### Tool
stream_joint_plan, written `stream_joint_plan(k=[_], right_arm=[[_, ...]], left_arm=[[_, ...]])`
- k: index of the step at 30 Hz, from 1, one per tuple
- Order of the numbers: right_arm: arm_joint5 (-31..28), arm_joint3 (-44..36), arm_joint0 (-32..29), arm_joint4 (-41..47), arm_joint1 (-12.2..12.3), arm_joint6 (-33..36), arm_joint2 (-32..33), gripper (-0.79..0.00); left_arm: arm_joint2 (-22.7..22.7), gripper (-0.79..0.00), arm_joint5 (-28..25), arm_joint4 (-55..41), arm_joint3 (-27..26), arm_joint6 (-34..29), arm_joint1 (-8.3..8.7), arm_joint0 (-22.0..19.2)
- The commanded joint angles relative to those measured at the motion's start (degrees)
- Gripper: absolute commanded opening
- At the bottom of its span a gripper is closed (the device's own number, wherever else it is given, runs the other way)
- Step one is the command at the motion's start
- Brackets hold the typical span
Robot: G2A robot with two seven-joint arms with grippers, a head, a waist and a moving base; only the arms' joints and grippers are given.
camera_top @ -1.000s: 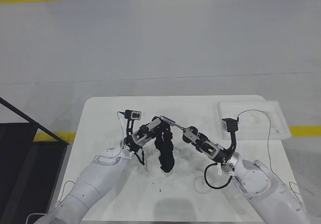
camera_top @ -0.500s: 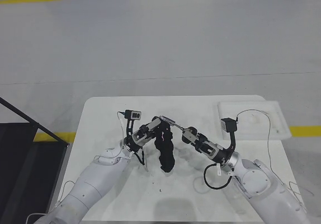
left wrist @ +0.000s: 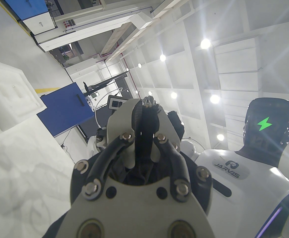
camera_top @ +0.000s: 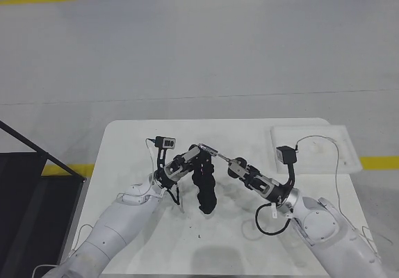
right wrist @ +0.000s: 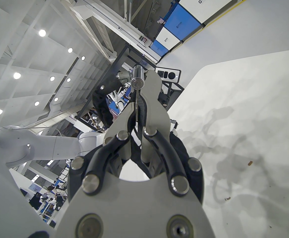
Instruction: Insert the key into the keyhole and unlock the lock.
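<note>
**Colleague:** What is the right gripper [right wrist: 140,100] doing?

**Me:** From my desk I see its fingers pressed together on the key [right wrist: 136,97], pinching the flat blade edge-on. The blade runs straight out from the pads to the silver face of the lock [right wrist: 137,76]; its tip is at the keyhole, touching or just inside (I cannot tell how deep). I judge it is gripped that way so that rolling the wrist will turn the key.

**Colleague:** And the other side?

**Me:** The left gripper [left wrist: 144,110] is clamped on the lock's black body, with the metal end poking out past the fingertips. It holds the lock up off the table [camera_top: 137,139] with the keyhole facing the right arm; the two grippers meet nose to nose over the middle. I'd say that grip is the brace against my push and twist.

**Colleague:** How does the lock look?

**Me:** It has a short bright cylinder with a round face and a slot; behind that, a long black part hangs limp below the left gripper towards the table, and I can't tell whether it touches. It looks floppy, so probably only the clamped end is stiff. I'd put us at insertion, with the turn not yet made. A white foam tray [camera_top: 314,149] sits at the far corner on the right arm's side, well apart.
</note>
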Motion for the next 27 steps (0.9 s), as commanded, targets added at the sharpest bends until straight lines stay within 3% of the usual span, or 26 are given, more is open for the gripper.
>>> stream_joint_plan(k=[1, 27], right_arm=[[-0.56, 0.47, -0.2, -0.53, 0.06, 0.17, 0.75, -0.785], [0.92, -0.85, 0.73, -0.75, -0.51, 5.07, 1.59, -0.785]], left_arm=[[0.0, -0.785, 0.0, 0.0, 0.0, 0.0, 0.0, 0.0], [0.0, -0.785, 0.0, 0.0, 0.0, 0.0, 0.0, 0.0]])
